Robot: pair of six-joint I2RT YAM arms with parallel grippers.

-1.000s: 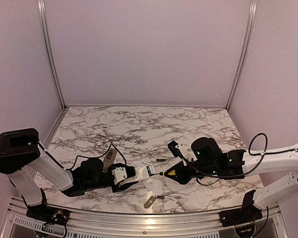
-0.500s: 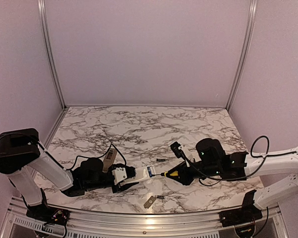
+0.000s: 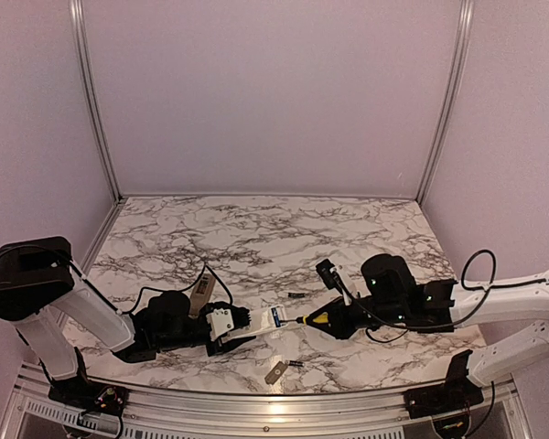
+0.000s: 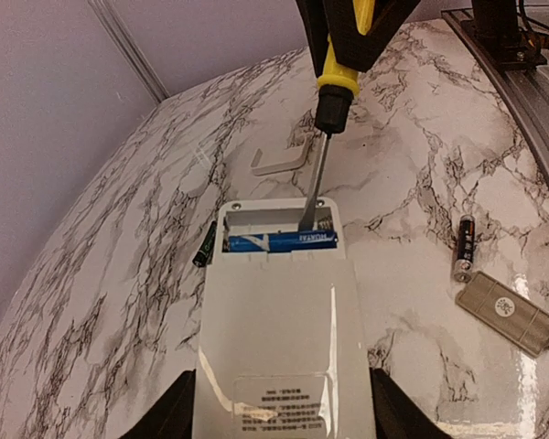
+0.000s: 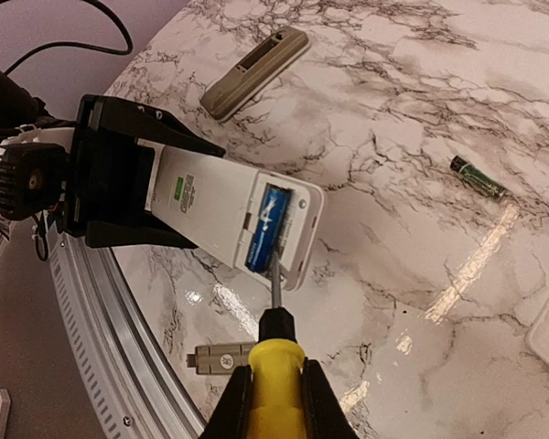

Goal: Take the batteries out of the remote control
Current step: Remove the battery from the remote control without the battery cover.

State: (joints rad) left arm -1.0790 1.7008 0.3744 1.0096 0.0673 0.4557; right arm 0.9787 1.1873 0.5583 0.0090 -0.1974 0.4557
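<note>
White plastic marks the remote control [image 4: 279, 329], which lies lengthwise in the left gripper [image 4: 284, 413] close to the near edge of the desk [image 3: 256, 229], left of its middle. The gripper's two black fingers [image 4: 178, 416] press on the remote's long sides, so it is clamped on the remote. The back cover is off and the compartment at the remote's far end stands open. One blue battery [image 4: 279, 241] sits crosswise inside it, not yet taken out.

From the right, the right gripper [image 5: 274, 402] is closed tight on the yellow handle of a screwdriver [image 5: 274, 361]. The tool's thin metal shaft reaches into the open compartment, and its tip rests at one end of the blue battery, by the compartment wall.

Two batteries are out on the desk. A dark battery [image 3: 296, 295] lies beyond the remote's open end, toward the middle of the desk, apart from the remote. A second dark battery [image 4: 462, 247] lies nearer the near edge, just beside the grey cover plate [image 4: 508, 313], which lies flat there.

Behind the left gripper, toward the left edge of the desk, a beige remote [image 5: 254, 73] lies by itself, well apart from the batteries.
</note>
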